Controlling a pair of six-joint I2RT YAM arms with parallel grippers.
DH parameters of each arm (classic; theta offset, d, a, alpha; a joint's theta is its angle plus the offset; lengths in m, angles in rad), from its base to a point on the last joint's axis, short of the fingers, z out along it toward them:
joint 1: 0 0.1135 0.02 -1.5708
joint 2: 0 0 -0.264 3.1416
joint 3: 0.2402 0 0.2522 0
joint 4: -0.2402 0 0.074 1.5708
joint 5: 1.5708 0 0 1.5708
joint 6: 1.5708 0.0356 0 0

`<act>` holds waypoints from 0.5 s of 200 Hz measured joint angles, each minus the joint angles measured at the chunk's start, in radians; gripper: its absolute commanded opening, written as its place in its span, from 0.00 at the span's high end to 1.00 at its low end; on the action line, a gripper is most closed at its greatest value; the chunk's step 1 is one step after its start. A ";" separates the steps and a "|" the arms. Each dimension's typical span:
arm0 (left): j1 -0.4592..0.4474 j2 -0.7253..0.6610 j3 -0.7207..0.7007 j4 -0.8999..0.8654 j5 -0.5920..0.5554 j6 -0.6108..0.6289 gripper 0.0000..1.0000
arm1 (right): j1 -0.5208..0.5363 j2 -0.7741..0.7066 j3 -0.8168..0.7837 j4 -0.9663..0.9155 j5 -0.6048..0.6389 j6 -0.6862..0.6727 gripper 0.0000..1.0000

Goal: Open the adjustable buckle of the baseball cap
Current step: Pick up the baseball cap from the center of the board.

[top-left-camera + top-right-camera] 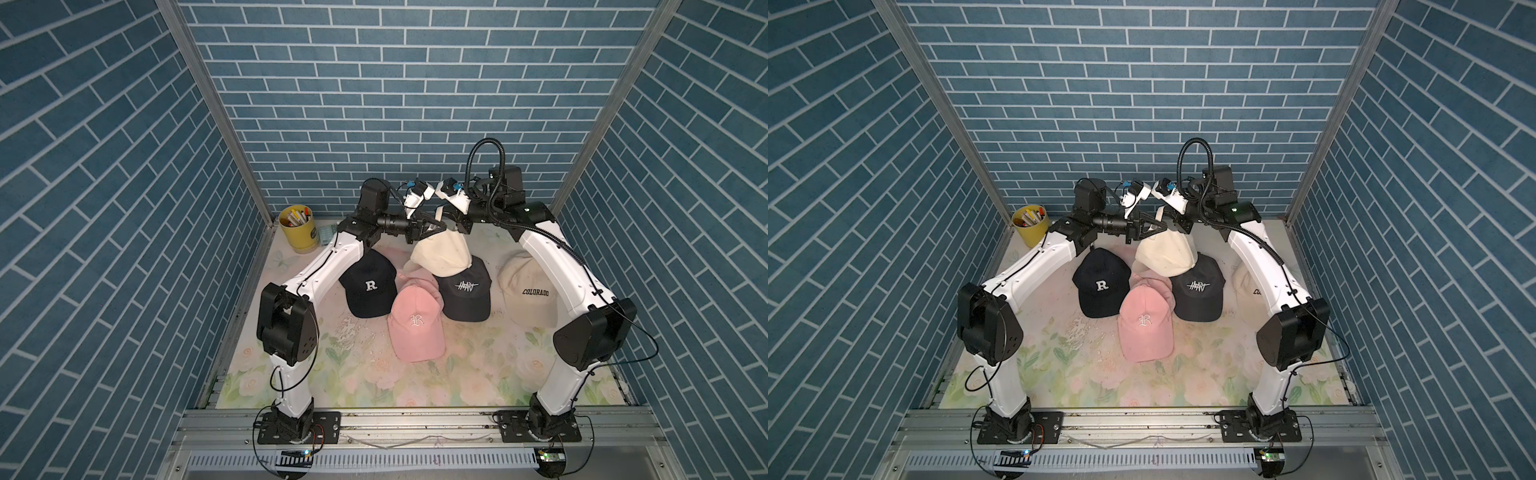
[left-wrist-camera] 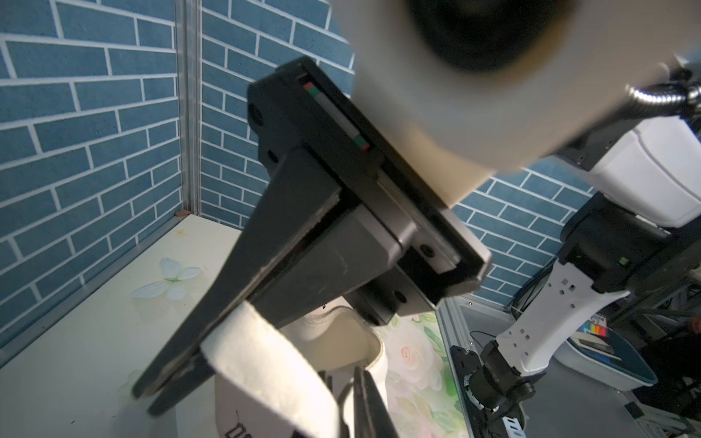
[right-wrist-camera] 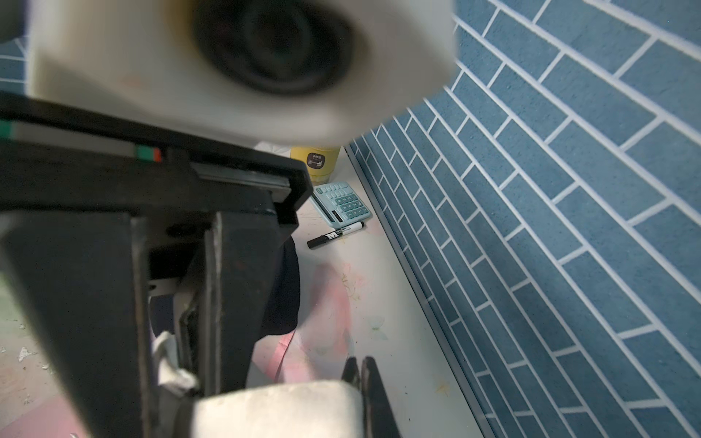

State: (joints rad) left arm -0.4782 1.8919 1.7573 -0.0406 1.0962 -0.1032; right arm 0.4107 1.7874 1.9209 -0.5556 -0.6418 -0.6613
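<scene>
Cap [image 1: 440, 253] hangs above the far middle of the desk [image 1: 374, 374], held up between both arms. Left gripper [image 2: 159, 394]: jaws closed on the strap [image 2: 265, 371]. Right gripper [image 3: 174, 364]: jaws clamped on cap fabric. Yellow cup [image 1: 297, 232] holds pens [image 1: 296, 216].

On my rig I list: left arm [image 1: 320, 266] and right arm [image 1: 552, 270], white shells, black joints; ribbed black conduit [image 1: 486, 142] on the right; left gripper [image 2: 146, 400] black, with red-green marks.
</scene>
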 measured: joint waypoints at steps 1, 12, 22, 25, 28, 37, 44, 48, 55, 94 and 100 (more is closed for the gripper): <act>0.000 0.000 -0.001 0.002 0.000 -0.003 0.95 | 0.000 0.000 0.000 0.000 0.000 0.000 0.86; 0.000 0.000 -0.018 0.025 0.001 -0.022 0.96 | 0.000 0.001 0.003 0.000 0.004 0.014 0.73; -0.001 0.000 -0.034 0.043 0.000 -0.042 0.96 | 0.000 0.007 0.016 0.001 0.012 0.030 0.63; -0.001 0.000 -0.037 0.050 0.000 -0.048 0.96 | 0.000 0.010 0.022 0.001 0.015 0.042 0.61; -0.001 0.000 -0.040 0.055 0.000 -0.052 0.97 | 0.000 0.013 0.028 0.002 0.019 0.042 0.59; -0.001 0.000 -0.048 0.075 -0.005 -0.072 0.97 | 0.000 0.023 0.047 0.000 0.036 0.067 0.55; -0.001 0.000 -0.050 0.089 -0.014 -0.086 0.97 | 0.000 0.033 0.068 -0.002 0.055 0.086 0.52; -0.001 0.000 -0.050 0.097 -0.021 -0.092 0.97 | -0.001 0.038 0.077 -0.001 0.067 0.091 0.50; -0.001 0.000 -0.050 0.114 -0.042 -0.103 0.97 | -0.006 0.048 0.098 -0.002 0.095 0.115 0.48; 0.000 -0.001 -0.053 0.169 -0.232 -0.156 0.97 | -0.031 0.052 0.132 0.037 0.285 0.257 0.39; 0.001 -0.001 -0.055 0.180 -0.266 -0.171 0.97 | -0.038 0.049 0.128 0.050 0.320 0.279 0.39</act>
State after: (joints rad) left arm -0.4774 1.8908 1.7027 0.1390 0.8299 -0.2745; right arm 0.3729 1.8362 2.0491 -0.5060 -0.3214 -0.3820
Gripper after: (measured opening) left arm 0.092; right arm 0.605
